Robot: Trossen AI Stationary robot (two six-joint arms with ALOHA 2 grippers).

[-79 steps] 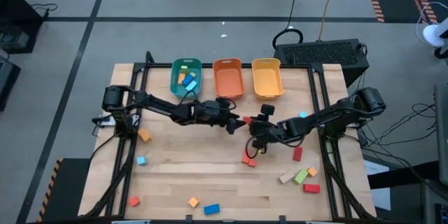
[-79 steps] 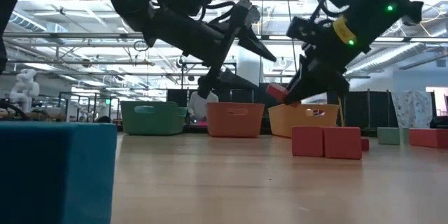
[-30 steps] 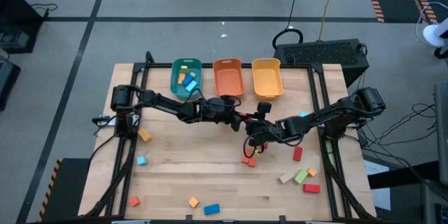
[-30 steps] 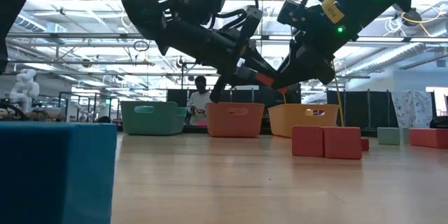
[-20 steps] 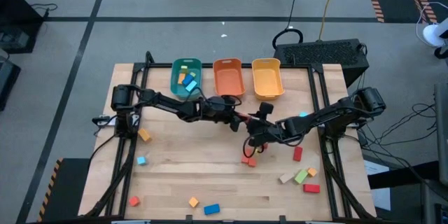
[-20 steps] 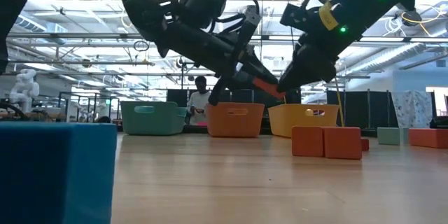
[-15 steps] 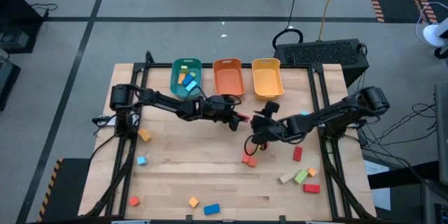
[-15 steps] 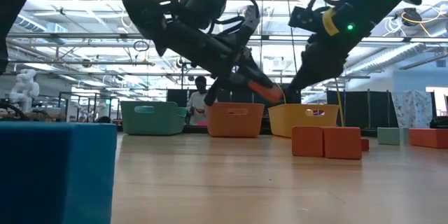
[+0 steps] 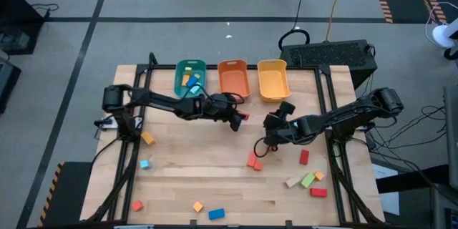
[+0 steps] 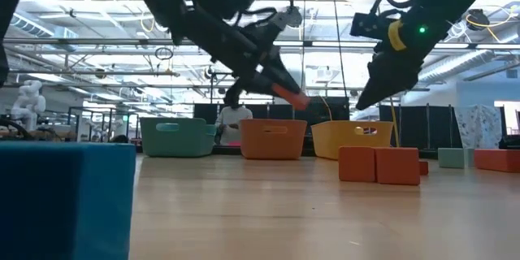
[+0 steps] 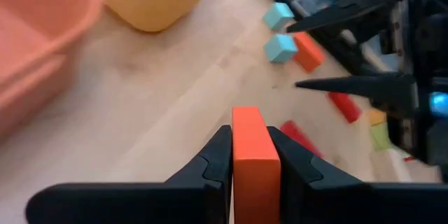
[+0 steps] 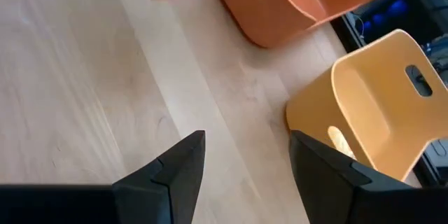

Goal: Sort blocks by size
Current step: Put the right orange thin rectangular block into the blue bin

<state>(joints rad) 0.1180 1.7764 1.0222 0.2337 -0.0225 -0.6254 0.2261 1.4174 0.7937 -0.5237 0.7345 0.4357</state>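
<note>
Wooden tabletop (image 9: pixel 215 179) fills the middle of the high view, ringed by grey floor and cables. Along its upper edge stand three bins: teal bin (image 9: pixel 189 79) at left, orange bin (image 9: pixel 232 79) in the middle, yellow bin (image 9: pixel 273 79) at right. Only the teal one shows blocks inside — a few blue, one orange and one yellow; the other two look empty, though their floors are partly shadowed.

So the sort is early. Most blocks lie loose across the lower half of the frame: a red pair (image 9: pixel 254 162) near centre, a cluster with a green block (image 9: pixel 308 179) at lower right, a blue bar (image 9: pixel 215 214) and an orange block (image 9: pixel 197 206) at the bottom edge, and an orange block (image 9: pixel 147 139) at left.

Both arms meet just below the bins. The left gripper (image 9: pixel 237 119) is clamped on a red-orange bar (image 11: pixel 253 157), which hangs above the table below the orange bin — the block now in transit. In the left wrist view its long axis runs straight out between the fingers; from above it points toward the right of the frame and slightly down.

The right gripper (image 9: pixel 273 127) hovers nearby, lower right of it, jaws spread and holding nothing.
</note>
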